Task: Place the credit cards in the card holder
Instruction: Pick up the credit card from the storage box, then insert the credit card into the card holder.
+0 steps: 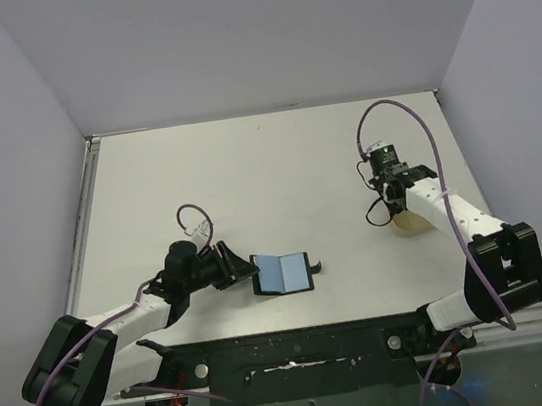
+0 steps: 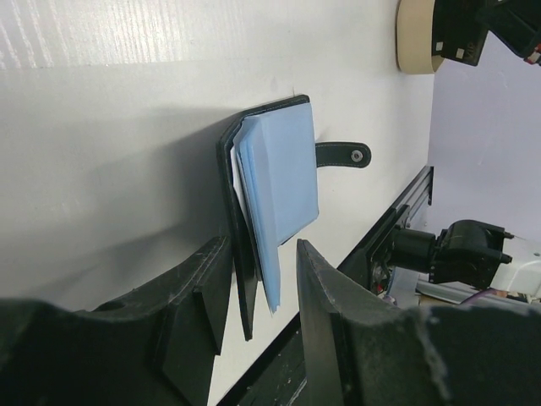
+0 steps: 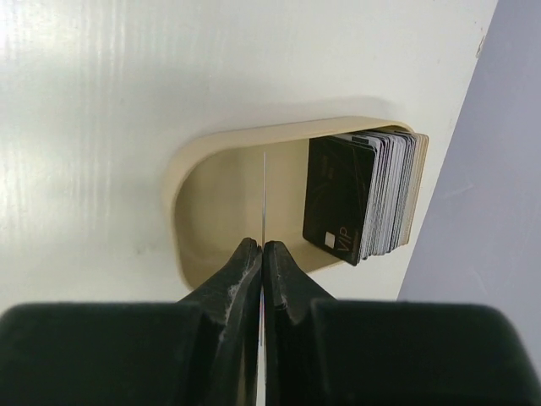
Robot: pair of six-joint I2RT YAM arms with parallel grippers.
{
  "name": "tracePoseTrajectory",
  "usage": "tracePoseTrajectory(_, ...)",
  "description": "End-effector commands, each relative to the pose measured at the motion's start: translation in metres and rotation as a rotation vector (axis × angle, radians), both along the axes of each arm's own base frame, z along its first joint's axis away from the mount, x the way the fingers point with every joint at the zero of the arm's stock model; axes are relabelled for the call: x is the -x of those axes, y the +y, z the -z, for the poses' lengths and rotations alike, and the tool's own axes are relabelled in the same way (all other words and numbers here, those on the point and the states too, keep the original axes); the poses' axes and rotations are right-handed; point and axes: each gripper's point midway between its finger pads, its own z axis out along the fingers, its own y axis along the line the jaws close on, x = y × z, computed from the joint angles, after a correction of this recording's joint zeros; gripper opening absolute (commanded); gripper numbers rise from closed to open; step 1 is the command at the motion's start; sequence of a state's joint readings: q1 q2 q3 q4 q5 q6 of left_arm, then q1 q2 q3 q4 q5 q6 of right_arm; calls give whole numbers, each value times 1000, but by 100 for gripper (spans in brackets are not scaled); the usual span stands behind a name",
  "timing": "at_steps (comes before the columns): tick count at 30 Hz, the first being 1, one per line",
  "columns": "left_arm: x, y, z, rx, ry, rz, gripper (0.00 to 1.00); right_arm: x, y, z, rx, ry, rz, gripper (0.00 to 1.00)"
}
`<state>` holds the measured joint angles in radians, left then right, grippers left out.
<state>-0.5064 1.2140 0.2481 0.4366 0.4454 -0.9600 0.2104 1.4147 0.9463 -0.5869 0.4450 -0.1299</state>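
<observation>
The card holder (image 1: 281, 272) lies open on the white table, its pale blue inside facing up and its snap tab (image 2: 342, 155) sticking out to the right. My left gripper (image 2: 262, 247) is open at the holder's left end. The edge of the card holder (image 2: 279, 169) sits between the fingers with a gap on each side. My right gripper (image 3: 263, 245) is shut on one thin credit card (image 3: 264, 194), seen edge-on and standing upright over the tan tray (image 3: 182, 169). Several more credit cards (image 3: 372, 194) stand stacked on edge at the tray's right end, a black one in front.
The tan tray (image 1: 413, 223) sits at the right side of the table, under my right gripper (image 1: 399, 200). The black mounting rail (image 1: 301, 345) runs along the near edge. Grey walls close in on three sides.
</observation>
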Motion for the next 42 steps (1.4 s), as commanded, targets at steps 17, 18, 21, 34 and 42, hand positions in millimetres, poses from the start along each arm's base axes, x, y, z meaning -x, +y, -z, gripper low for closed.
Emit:
tracePoseTrajectory(17,-13,12,-2,-61,-49,-68,28,41,177,-107,-571,-305,-209,0)
tracePoseTrajectory(18,-13,12,-1,-64,-47,-71,28,45,190,-107,-625,-302,-234,0)
tracePoseTrajectory(21,-14,16,2,-83,-41,-90,28,54,226,-108,-788,-301,-261,0)
tracePoseTrajectory(34,-20,11,-12,-54,-51,-111,28,78,319,-69,-1240,-129,-232,0)
tracePoseTrajectory(42,-16,-4,-14,2,-51,-40,17,82,312,-18,-1183,-35,-141,0)
